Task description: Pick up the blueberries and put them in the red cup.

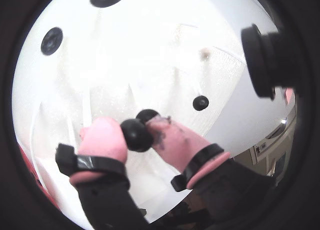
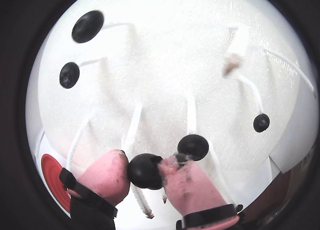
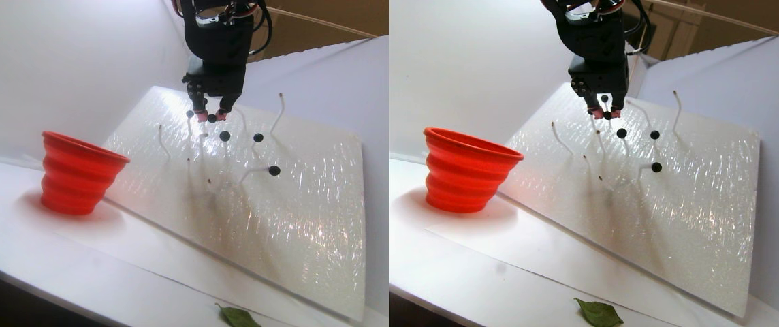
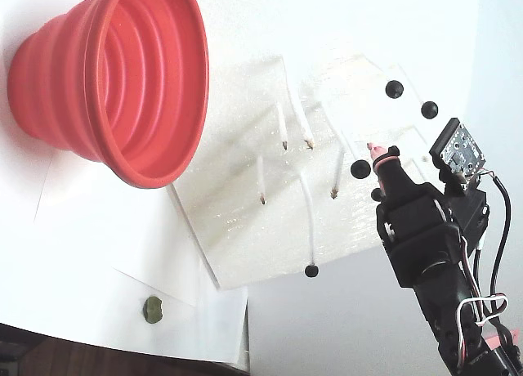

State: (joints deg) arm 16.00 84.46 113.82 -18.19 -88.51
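Your gripper (image 1: 136, 135) points down at the tilted white board (image 3: 294, 204), its pink-tipped fingers (image 2: 107, 175) closed on one blueberry (image 2: 144, 171). In the stereo pair view, your black arm (image 3: 219, 41) reaches down from above, wrist roughly vertical.

- White tabletop (image 3: 15, 225) running under everything, paper sheets (image 4: 98, 270) lying on it.
- White backdrop wall (image 3: 56, 61) standing behind, catching bright light.
- Glittery white panel (image 3: 294, 204) leaning tilted, glare shining off its upper part.
- Brown surface (image 3: 335, 13) showing beyond, possibly a room wall.
- Green leaf (image 3: 238, 317) lying at the table's front edge.
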